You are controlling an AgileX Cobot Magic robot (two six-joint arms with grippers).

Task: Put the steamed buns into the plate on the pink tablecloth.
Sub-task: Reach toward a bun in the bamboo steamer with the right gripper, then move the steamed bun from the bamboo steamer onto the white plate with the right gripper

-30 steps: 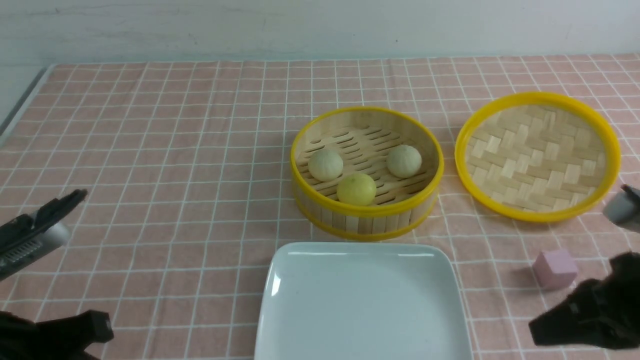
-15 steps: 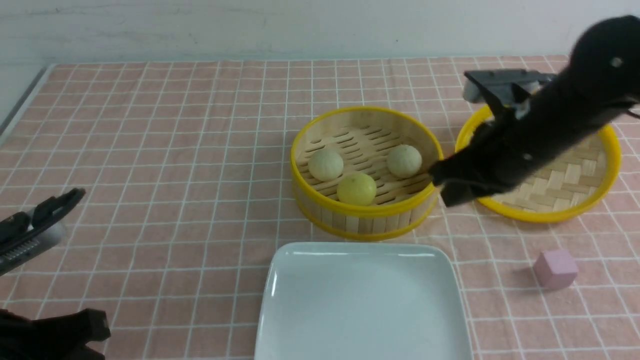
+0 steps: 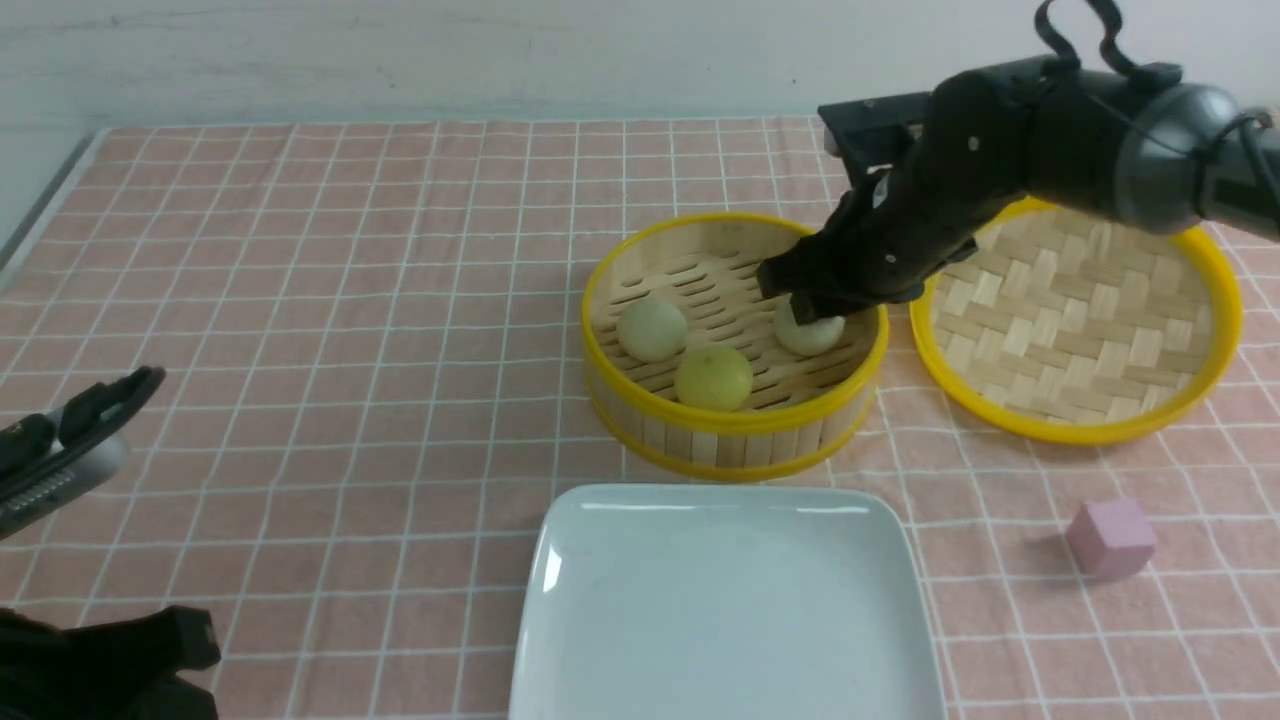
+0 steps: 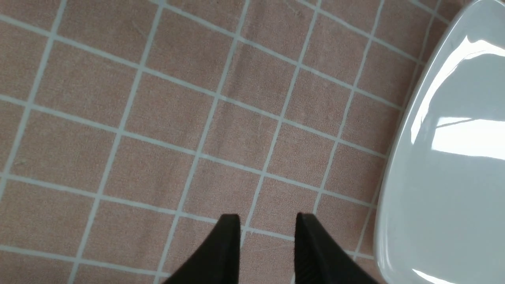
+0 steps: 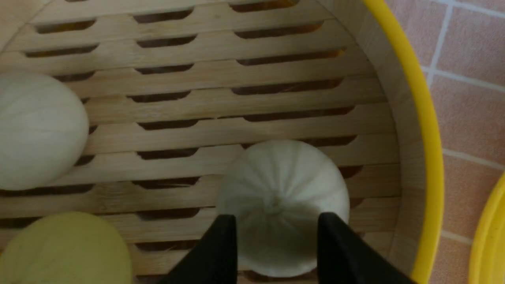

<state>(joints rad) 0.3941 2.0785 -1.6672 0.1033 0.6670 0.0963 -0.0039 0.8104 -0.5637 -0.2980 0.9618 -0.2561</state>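
Observation:
Three steamed buns lie in a yellow-rimmed bamboo steamer basket: a pale bun on the left, a yellow bun in front, and a pale bun on the right. My right gripper hangs open just over that right bun, its fingertips straddling the pleated top. The white square plate sits empty on the pink tablecloth, in front of the basket. My left gripper is open and empty, low over the cloth beside the plate's edge.
The round woven bamboo lid lies right of the basket, under my right arm. A small pink cube rests on the cloth right of the plate. The basket's raised wall stands close to the right bun.
My right arm swung from the front right corner, over the lid, to above the right pale bun, and its jaws opened. The left gripper stayed put.

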